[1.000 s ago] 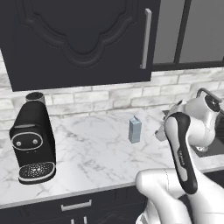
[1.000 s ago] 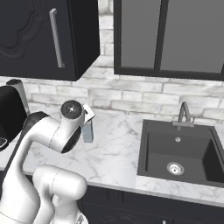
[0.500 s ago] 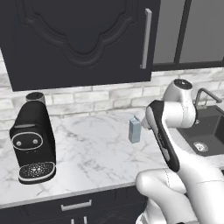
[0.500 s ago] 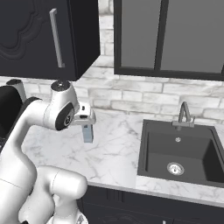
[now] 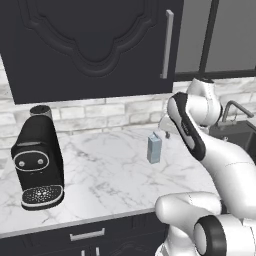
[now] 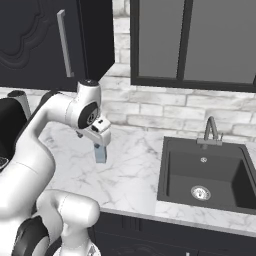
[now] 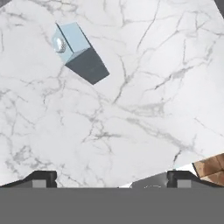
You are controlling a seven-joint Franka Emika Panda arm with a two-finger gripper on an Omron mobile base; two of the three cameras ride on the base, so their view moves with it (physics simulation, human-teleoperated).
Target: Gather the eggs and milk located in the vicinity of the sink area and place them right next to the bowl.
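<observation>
Here we are over the marble worktop (image 5: 100,170), and the milk (image 5: 154,148) stands upright and alone on it, out in the open between the coffee machine (image 5: 38,160) far off at nine o'clock and the sink (image 6: 205,175) away at three o'clock. The arm is arched high above the carton, and from the hand camera the milk (image 7: 78,52) sits up at eleven o'clock, clearly off-centre, with bare marble straight ahead. The end effector (image 7: 111,177) has its two dark tips spread as wide as they go, with nothing between them. So the step in hand looks like lining up for the pick, and to do it well the hand wants to slide toward that eleven o'clock spot until the carton sits squarely between the tips. Then I'd turn the wrist so the fingers face two flat sides rather than the corners, since the box reads as skewed from up here. Come straight down, stop short of the marble, and close around the body below the gabled top. A light carton like this could tip if one finger arrives first.
</observation>
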